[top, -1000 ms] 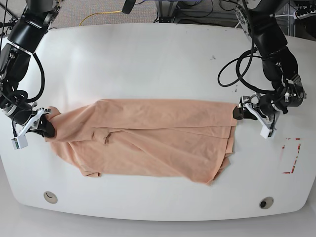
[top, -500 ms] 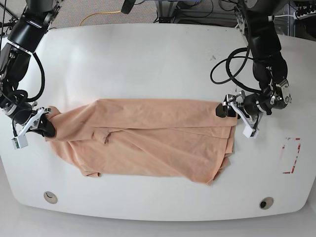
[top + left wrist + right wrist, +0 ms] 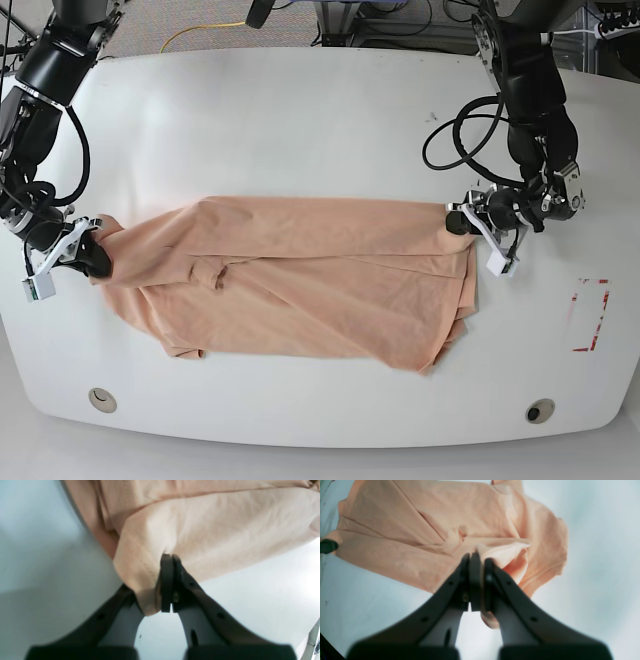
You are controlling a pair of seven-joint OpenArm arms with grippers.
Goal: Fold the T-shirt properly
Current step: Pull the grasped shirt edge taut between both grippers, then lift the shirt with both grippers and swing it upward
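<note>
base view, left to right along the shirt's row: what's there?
right gripper, shut on the shirt's left end → T-shirt spread flat on the table → left gripper, shut on the shirt's right top corner → red outlined rectangle near the table's right edge.

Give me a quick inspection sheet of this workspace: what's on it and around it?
Surface: white table, two round holes near the front edge.
Job's things: peach T-shirt spread flat, partly folded.
Clutter: red marking on the table.
Hands: left hand shut on the T-shirt's edge; right hand shut on the opposite end.
Cables: black cable looped by the left arm; yellow cable behind the table.
Surroundings: carpet, equipment behind.
</note>
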